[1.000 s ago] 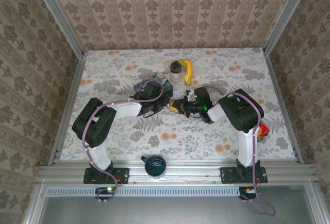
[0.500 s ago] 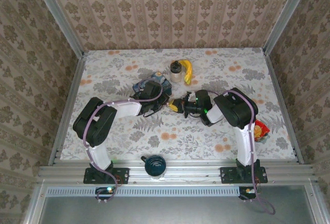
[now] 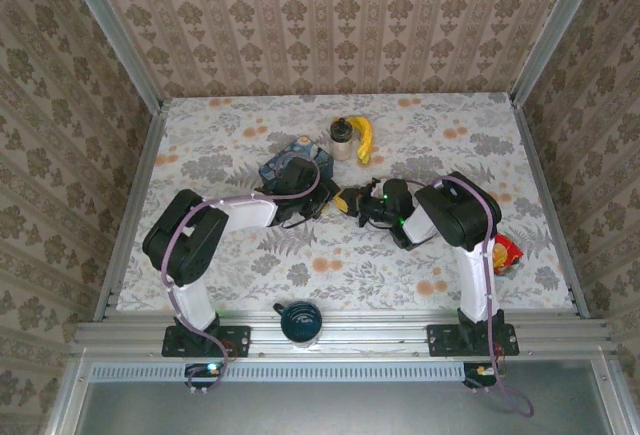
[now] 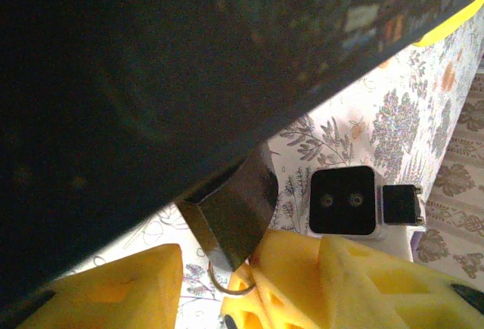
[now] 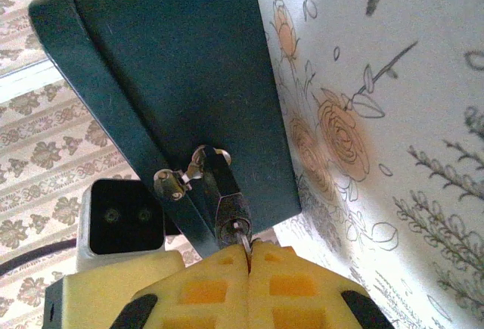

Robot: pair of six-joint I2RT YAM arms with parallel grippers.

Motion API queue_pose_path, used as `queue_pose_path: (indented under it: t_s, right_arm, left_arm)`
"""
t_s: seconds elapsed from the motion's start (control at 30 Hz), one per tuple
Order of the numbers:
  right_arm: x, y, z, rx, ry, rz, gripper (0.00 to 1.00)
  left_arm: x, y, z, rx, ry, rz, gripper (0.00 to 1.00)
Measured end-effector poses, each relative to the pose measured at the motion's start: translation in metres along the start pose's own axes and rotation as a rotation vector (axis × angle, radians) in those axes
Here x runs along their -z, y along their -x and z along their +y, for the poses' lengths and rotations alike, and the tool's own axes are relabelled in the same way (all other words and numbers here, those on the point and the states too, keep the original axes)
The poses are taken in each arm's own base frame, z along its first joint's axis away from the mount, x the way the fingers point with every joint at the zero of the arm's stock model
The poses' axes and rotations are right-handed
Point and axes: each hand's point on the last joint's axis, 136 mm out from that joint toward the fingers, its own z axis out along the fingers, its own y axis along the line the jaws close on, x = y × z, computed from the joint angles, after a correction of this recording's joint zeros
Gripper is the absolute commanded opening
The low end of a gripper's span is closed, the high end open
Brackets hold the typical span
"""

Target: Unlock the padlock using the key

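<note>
The small dark padlock [image 5: 227, 200] hangs from a metal hasp [image 5: 178, 181] on the edge of the blue tin box [image 5: 174, 79]. The key [image 5: 243, 237] is in its keyhole. My right gripper [image 5: 248, 257] is shut on the key's head, right below the lock. In the left wrist view the padlock [image 4: 234, 215] hangs under the dark box, with a key ring [image 4: 227, 280] below it. My left gripper [image 4: 193, 299] is open, and its yellow finger [image 4: 113, 291] stands clear of the lock. From above, both grippers [image 3: 322, 200] [image 3: 347, 201] meet in front of the tin box [image 3: 290, 160].
A banana [image 3: 366, 140] and a small jar [image 3: 342, 138] stand just behind the grippers. A dark mug [image 3: 300, 320] sits at the near edge between the arm bases. A red packet [image 3: 508, 251] lies beside the right arm. Patterned walls enclose the table.
My left gripper has spread its jaws off the padlock. The right gripper, still shut on the key, has shifted a little away, and the tin box has moved slightly away.
</note>
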Motion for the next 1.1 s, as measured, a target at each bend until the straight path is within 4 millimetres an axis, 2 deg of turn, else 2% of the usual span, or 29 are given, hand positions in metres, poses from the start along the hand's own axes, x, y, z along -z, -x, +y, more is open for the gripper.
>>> queue_pose_path:
  t_s: [0.2, 0.37, 0.4, 0.53, 0.8, 0.93, 1.0, 1.1]
  right_arm:
    - [0.002, 0.006, 0.0, 0.0, 0.011, -0.04, 0.0]
    - [0.002, 0.014, 0.002, -0.003, 0.018, -0.087, 0.02]
    - [0.002, 0.015, 0.002, -0.004, 0.019, -0.092, 0.03]
    - [0.003, 0.017, 0.002, -0.004, 0.021, -0.104, 0.04]
    - [0.002, 0.016, 0.002, -0.002, 0.022, -0.11, 0.04]
    - [-0.001, 0.015, 0.003, 0.001, 0.021, -0.111, 0.04]
    - [-0.002, 0.015, 0.002, 0.003, 0.013, -0.11, 0.04]
    - [-0.004, 0.013, 0.001, 0.013, 0.002, -0.108, 0.04]
  left_arm:
    - [0.005, -0.004, -0.001, -0.014, 0.004, 0.018, 0.79]
    - [0.03, -0.035, -0.02, -0.13, -0.023, 0.098, 0.99]
    - [0.038, -0.04, -0.026, -0.159, -0.034, 0.102, 1.0]
    - [0.066, -0.036, -0.047, -0.249, -0.075, 0.063, 1.0]
    - [0.12, -0.01, -0.087, -0.484, -0.094, -0.128, 1.0]
    - [0.136, 0.01, -0.096, -0.581, -0.051, -0.224, 1.0]
    - [0.138, 0.02, -0.093, -0.596, -0.026, -0.255, 1.0]
    - [0.136, 0.029, -0.085, -0.582, 0.008, -0.272, 0.93]
